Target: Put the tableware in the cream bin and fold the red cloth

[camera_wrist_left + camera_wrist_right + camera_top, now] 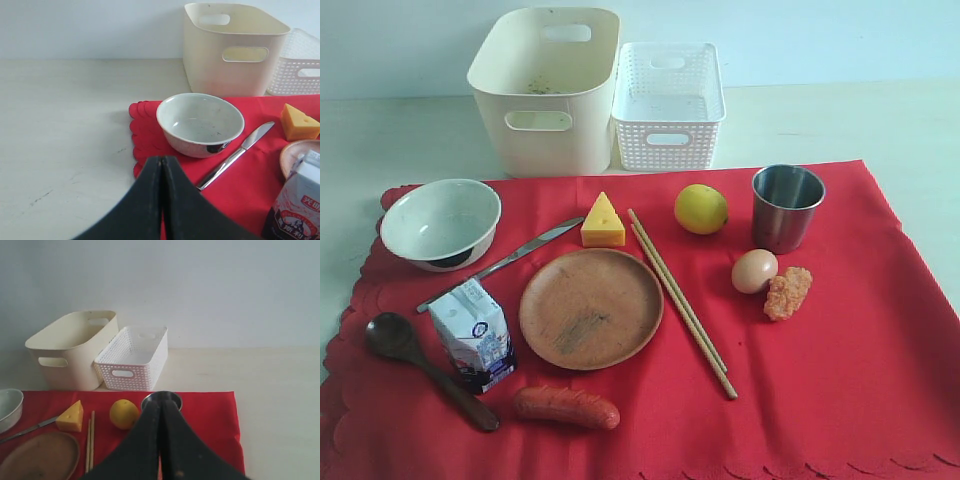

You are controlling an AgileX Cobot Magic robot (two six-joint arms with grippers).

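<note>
The white bowl (200, 122) is sitting just ahead of the clenched, empty left hand (162, 159); the steel cup (175, 400) is sitting straight beyond the equally clenched right hand (161, 401).

The left gripper (161, 160) is matte black plastic; its two fingers (145, 202) are smooth, broad near the camera and narrowing to a rounded tip, with a thin straight seam between them; the right gripper (161, 397) has the same black, tapering form, faintly speckled with pale dust.
</note>
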